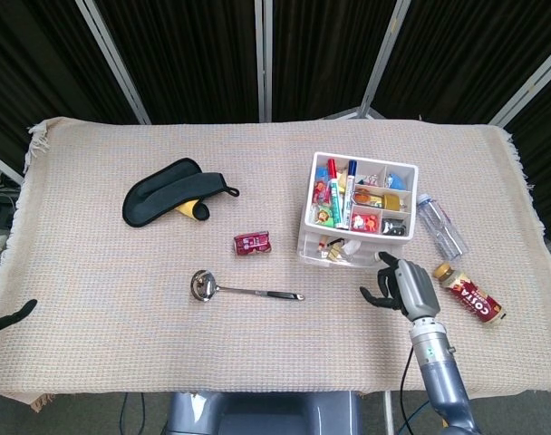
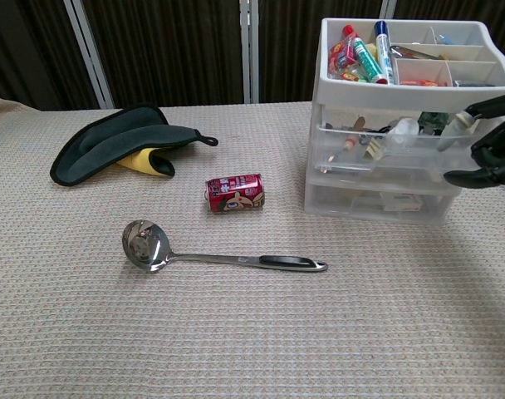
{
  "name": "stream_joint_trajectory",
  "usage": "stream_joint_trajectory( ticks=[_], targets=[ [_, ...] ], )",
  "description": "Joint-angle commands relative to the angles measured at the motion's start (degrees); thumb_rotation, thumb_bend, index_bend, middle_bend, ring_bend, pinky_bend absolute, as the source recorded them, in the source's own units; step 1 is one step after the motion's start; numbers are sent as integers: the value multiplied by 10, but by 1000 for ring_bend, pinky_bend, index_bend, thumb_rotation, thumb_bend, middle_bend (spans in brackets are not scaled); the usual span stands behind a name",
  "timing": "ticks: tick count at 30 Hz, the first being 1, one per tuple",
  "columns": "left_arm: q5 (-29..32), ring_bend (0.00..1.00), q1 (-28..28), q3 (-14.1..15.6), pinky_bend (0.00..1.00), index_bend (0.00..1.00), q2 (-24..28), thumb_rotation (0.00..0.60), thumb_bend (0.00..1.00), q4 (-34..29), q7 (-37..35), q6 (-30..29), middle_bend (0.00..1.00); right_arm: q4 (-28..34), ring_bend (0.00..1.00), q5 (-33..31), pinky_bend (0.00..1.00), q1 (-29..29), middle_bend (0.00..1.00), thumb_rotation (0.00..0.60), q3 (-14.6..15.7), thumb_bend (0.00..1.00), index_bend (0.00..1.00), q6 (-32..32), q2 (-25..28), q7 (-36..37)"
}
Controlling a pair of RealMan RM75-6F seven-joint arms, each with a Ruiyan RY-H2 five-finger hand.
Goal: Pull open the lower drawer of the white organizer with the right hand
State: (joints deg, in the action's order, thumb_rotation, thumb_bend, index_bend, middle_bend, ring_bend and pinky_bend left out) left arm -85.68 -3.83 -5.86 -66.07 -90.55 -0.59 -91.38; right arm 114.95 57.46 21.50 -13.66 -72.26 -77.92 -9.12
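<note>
Right hand (image 1: 398,285): fingers curled at the front right of the white organizer (image 1: 352,237); grip on a drawer cannot be confirmed.
Left hand (image 1: 13,313): only dark fingertips at the head view's left edge; state cannot be told.
Lower drawer (image 2: 377,201): flush in the chest view; upper drawer (image 2: 385,143) protrudes.
Head view only: bottle (image 1: 472,299) marked "COSTA", clear bottle (image 1: 440,227).
Chest view: red can (image 2: 234,192), print unreadable.
</note>
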Motion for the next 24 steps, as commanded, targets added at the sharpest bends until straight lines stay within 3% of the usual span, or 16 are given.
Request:
stream_joint_trajectory(
  ticks=[1,16,24],
  targets=[
    [-1,0,0,0,0,0,0,600,112,0,1,0,0,4,789,12,691,-6,722,600,11,192,510,-4,2,3],
    [-2,0,0,0,0,0,0,600,113,-2,1,-2,0,13,789,112,691,-42,722,600,67,191,524,-29,-8,37],
    [-2,0,1,0,0,0,0,600,113,-1,0,-3,0,18,789,142,691,-55,722,600,81,192,533,-38,-5,46]
  ],
)
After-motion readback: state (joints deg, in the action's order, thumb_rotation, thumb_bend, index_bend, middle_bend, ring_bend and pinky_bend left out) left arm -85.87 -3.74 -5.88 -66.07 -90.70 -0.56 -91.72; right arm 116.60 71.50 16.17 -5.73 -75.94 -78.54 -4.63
